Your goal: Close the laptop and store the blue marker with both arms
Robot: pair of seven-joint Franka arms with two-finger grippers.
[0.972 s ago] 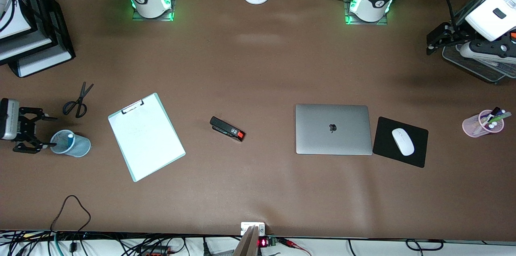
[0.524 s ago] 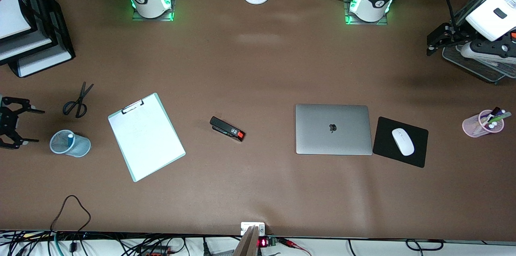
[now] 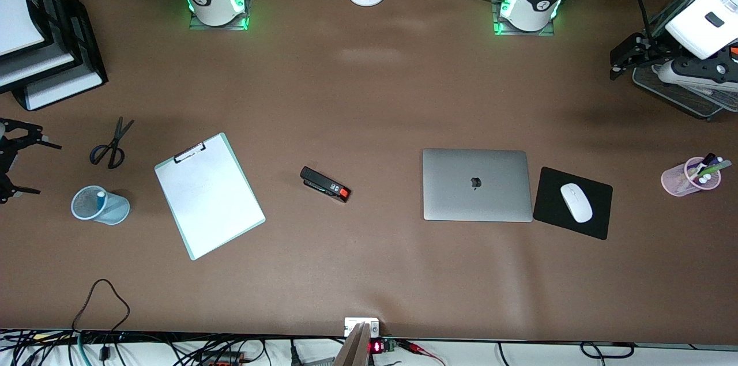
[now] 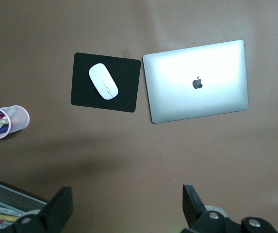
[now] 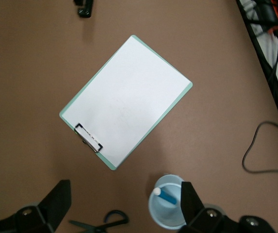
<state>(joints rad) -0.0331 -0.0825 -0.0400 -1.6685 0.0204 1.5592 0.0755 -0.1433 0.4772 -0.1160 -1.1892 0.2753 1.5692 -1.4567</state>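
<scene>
One laptop (image 3: 477,184) lies shut and flat on the table (image 3: 369,95), lid up with the dark logo showing, toward the left arm's end and about midway between the robots' edge and the front camera's edge. Just beside it, toward the left arm's end, a black mouse pad (image 3: 553,193) carries a white mouse (image 3: 576,202). The blue marker (image 5: 167,196) stands tilted in a pale blue mesh cup (image 3: 101,206) near the right arm's end of the table, its whitish end up.

The right gripper (image 3: 14,159) hangs at the table's edge at the right arm's end, beside the mesh cup; its jaws stand wide apart and hold nothing. In the right wrist view its fingers (image 5: 57,199) frame the cup, the scissors (image 3: 110,144) and a clipboard (image 3: 209,195).

The left gripper (image 3: 628,56) hovers near the corner at the left arm's end by the robots' edge, over the rim of a wire tray (image 3: 680,92). Its jaws also gape wide and grip nothing. The left arm's white wrist slants in from that corner.

A pink cup (image 3: 686,177) of mixed markers sits near the left arm's end. A black stapler (image 3: 325,184) lies between clipboard and laptop.
</scene>
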